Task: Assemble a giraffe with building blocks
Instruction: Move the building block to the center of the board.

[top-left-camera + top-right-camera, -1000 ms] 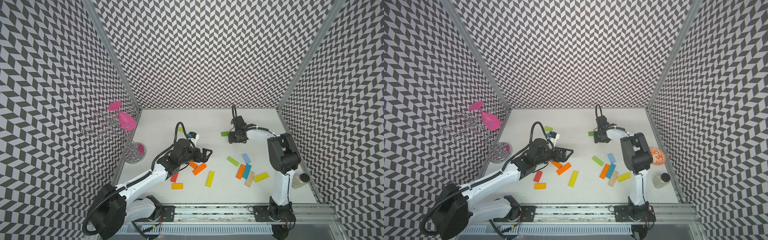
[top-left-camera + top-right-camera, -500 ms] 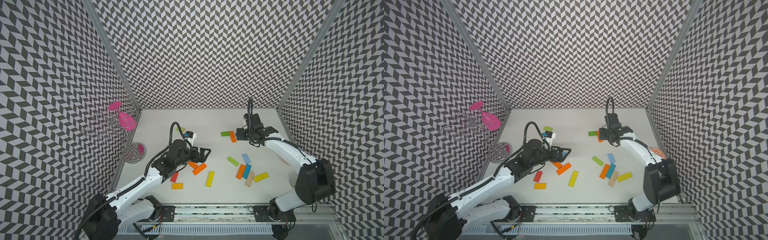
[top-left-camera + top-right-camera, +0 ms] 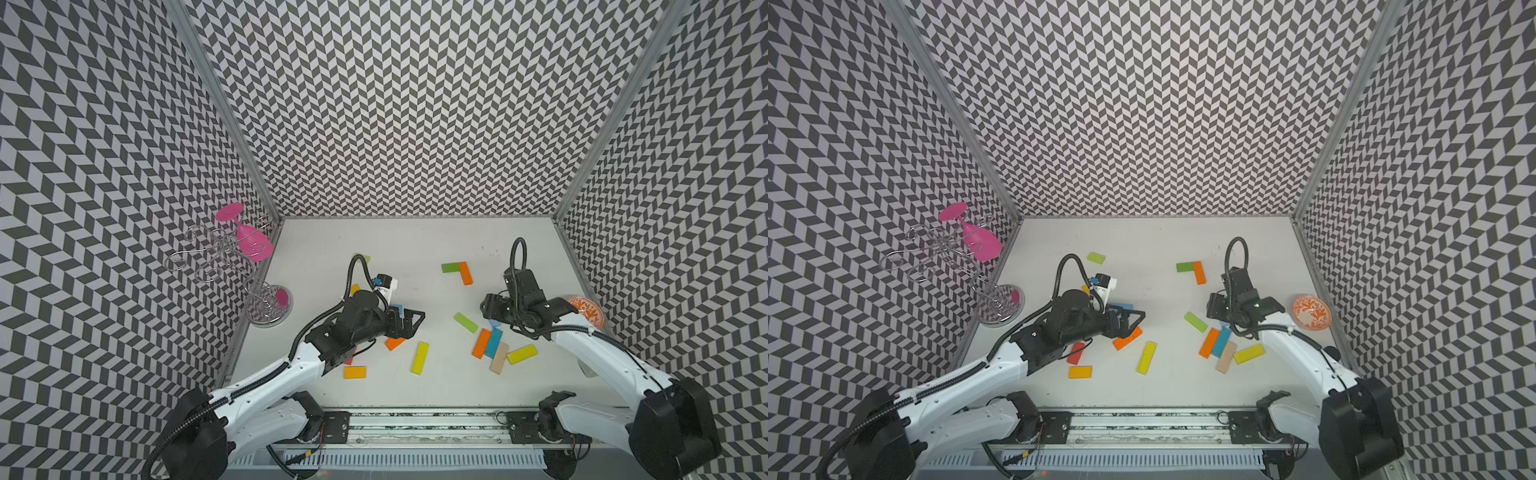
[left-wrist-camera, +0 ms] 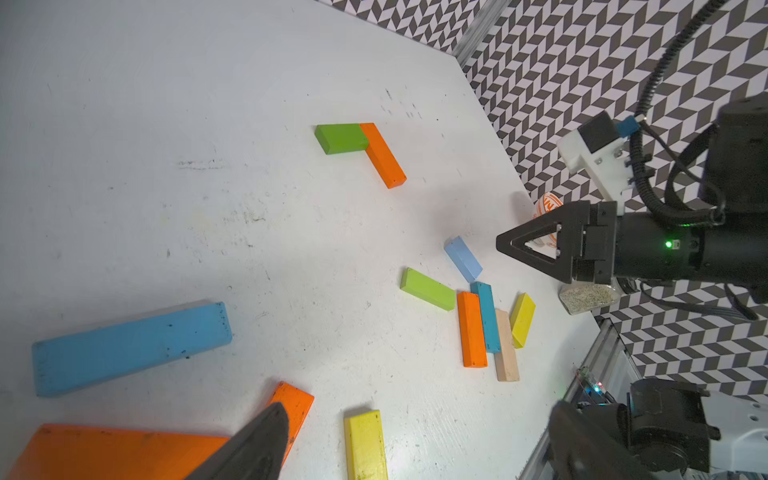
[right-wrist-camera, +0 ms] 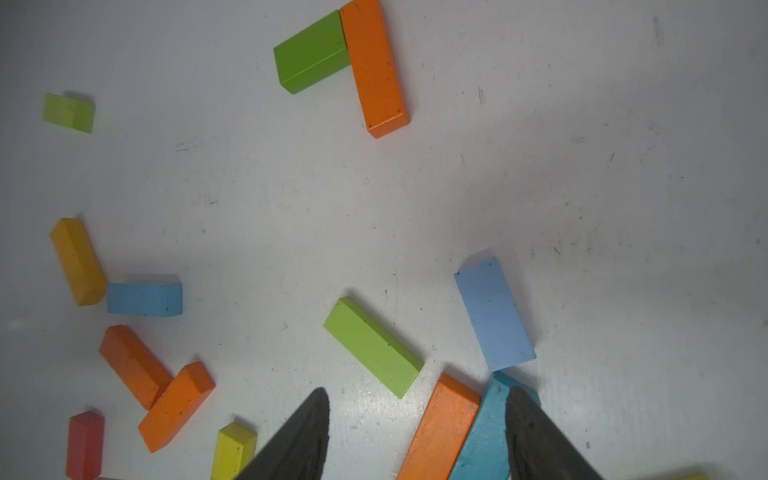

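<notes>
The left tool (image 3: 409, 322) was spread wide and empty, high over an orange block (image 3: 395, 343) and beside a blue block (image 3: 399, 308). Its arm stretched forward across the surface (image 3: 415, 249) with the elbow bent. The right tool (image 3: 491, 309) hung partly spread, grasping nothing, raised close to a pale blue block (image 4: 463, 258), with its arm reaching in from the near right corner. Farther back, a green block (image 3: 453, 267) and a far orange block (image 3: 466, 273) lay touching in an L.
</notes>
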Robot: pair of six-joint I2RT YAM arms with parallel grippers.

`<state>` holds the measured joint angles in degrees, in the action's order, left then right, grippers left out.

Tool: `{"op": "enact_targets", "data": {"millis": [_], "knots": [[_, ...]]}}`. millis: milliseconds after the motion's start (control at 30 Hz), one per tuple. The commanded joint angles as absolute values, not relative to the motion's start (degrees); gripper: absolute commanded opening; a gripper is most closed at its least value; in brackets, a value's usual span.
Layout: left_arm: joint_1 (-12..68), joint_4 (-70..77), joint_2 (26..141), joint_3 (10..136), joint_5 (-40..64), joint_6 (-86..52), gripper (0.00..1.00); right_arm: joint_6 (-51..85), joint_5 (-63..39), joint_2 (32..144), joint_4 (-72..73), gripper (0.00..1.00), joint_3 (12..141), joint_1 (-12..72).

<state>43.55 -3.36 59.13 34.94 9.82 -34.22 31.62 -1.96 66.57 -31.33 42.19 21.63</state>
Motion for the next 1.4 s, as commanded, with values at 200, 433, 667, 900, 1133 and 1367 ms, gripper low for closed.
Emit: {"op": "enact_targets", "data": {"millis": [200,433,667,900,1133,1367], "knots": [[44.38,-3.79,57.92,34.79,8.09,-34.97,0.98,36.46,1.65,68.73,-26.85,0.69,39.4,24.52],[44.47,-4.51,57.13,34.46,7.51,-34.88,0.98,34.22,0.99,74.02,-27.21,0.7,41.19,26.72],[44.43,-4.66,57.17,34.47,7.57,-34.7,0.98,34.41,0.93,78.88,-28.55,0.72,42.74,31.37],[44.4,-4.81,57.22,34.8,7.39,-34.34,0.99,39.46,3.05,77.87,-28.4,0.71,40.72,32.04],[44.42,-4.26,57.37,34.66,7.41,-34.14,0.99,42.84,4.65,79.4,-29.28,0.71,38.66,32.26],[44.43,-4.16,57.22,34.37,7.4,-34.23,0.99,44.87,6.04,80.39,-28.37,0.74,37.62,32.35]]}}
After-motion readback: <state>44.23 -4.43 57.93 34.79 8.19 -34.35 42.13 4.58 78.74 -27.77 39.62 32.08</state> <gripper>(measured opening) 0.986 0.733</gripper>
